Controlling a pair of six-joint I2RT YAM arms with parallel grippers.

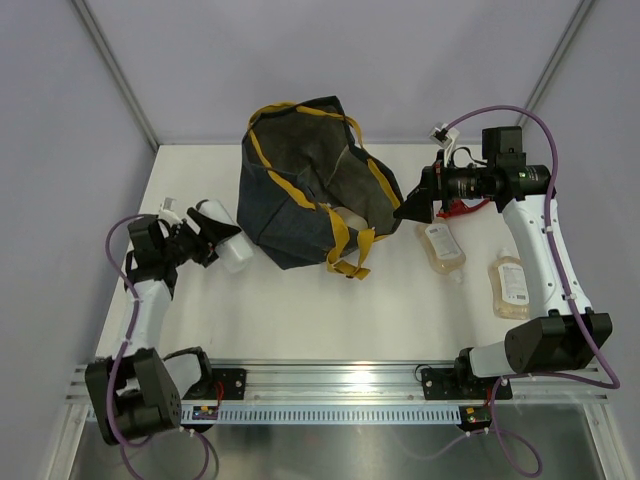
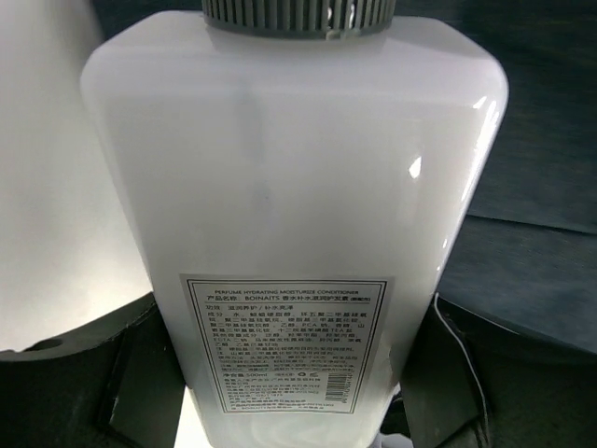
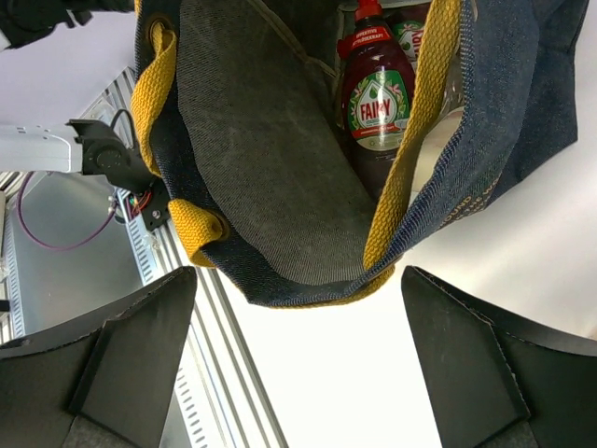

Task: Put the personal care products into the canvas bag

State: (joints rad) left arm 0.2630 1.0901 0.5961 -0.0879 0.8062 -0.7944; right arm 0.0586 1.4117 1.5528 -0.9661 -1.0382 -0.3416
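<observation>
The dark navy canvas bag (image 1: 300, 180) with mustard straps lies at the table's middle back, its mouth open. My left gripper (image 1: 208, 238) is shut on a white bottle (image 1: 228, 248) with a grey ribbed cap, just left of the bag. In the left wrist view the bottle (image 2: 289, 187) fills the frame between my fingers (image 2: 93, 392). My right gripper (image 1: 413, 206) is open and empty at the bag's right side. In the right wrist view it (image 3: 298, 364) faces the bag's mouth (image 3: 270, 168), with a dark red bottle (image 3: 378, 93) inside. Two pale yellow bottles (image 1: 441, 248) (image 1: 510, 285) lie on the table at the right.
A red object (image 1: 466, 208) lies partly hidden under my right arm. Something pale (image 1: 345, 215) shows inside the bag's opening. The metal rail (image 1: 340, 385) runs along the near edge. Grey walls close in the back and sides.
</observation>
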